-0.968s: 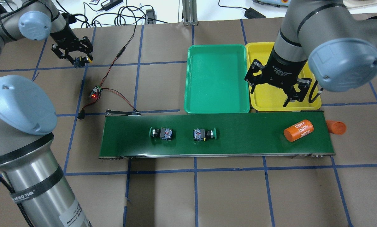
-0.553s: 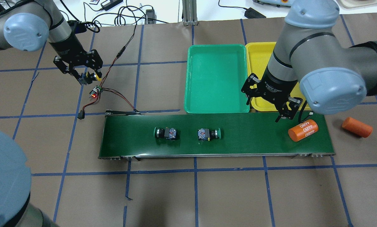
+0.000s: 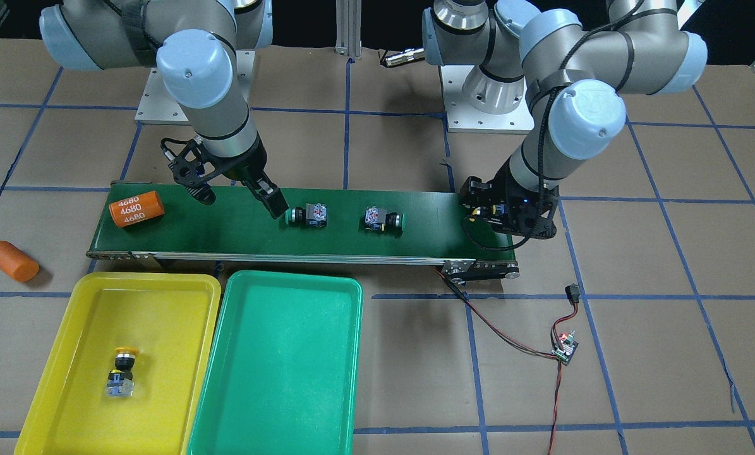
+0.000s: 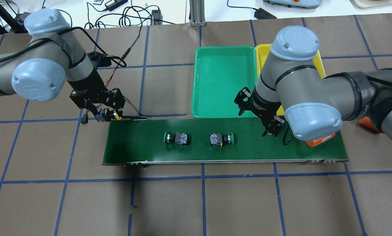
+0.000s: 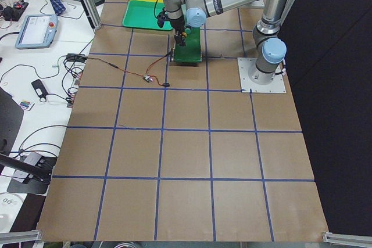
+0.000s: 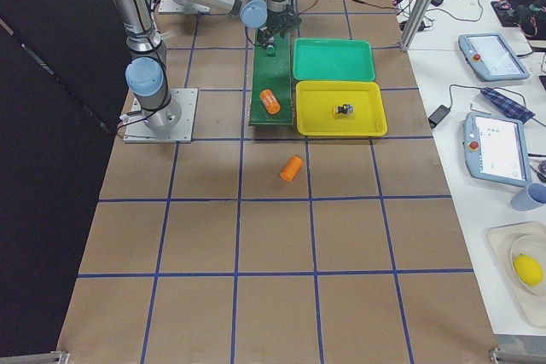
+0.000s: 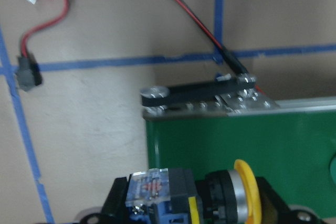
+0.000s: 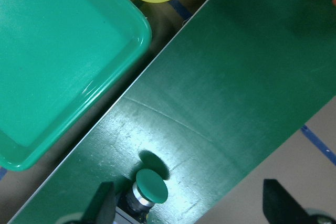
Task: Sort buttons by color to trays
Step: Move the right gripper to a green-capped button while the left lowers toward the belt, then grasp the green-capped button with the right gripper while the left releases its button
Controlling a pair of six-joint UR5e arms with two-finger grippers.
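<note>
My left gripper (image 4: 108, 114) is shut on a yellow button (image 7: 241, 195) and holds it sideways over the left end of the belt. My right gripper (image 4: 255, 120) is open and empty above the belt, to the right of the two green buttons. These lie on their sides on the belt, one on the left (image 4: 176, 138) and one on the right (image 4: 221, 139). The right one's cap shows in the right wrist view (image 8: 151, 186). Another yellow button (image 3: 121, 373) lies in the yellow tray (image 3: 150, 281). The green tray (image 3: 289, 354) beside it holds nothing.
The dark green conveyor belt (image 4: 143, 147) runs across the table's middle. An orange cylinder marked 4680 (image 3: 136, 208) lies at its right end, and another orange cylinder (image 3: 12, 260) lies on the table beyond. A small circuit board (image 3: 565, 347) with red and black wires lies near the belt's left end.
My left gripper has carried the yellow button to the belt's left end. My right gripper has moved from over the yellow tray to over the belt. The belt's items drifted right.
</note>
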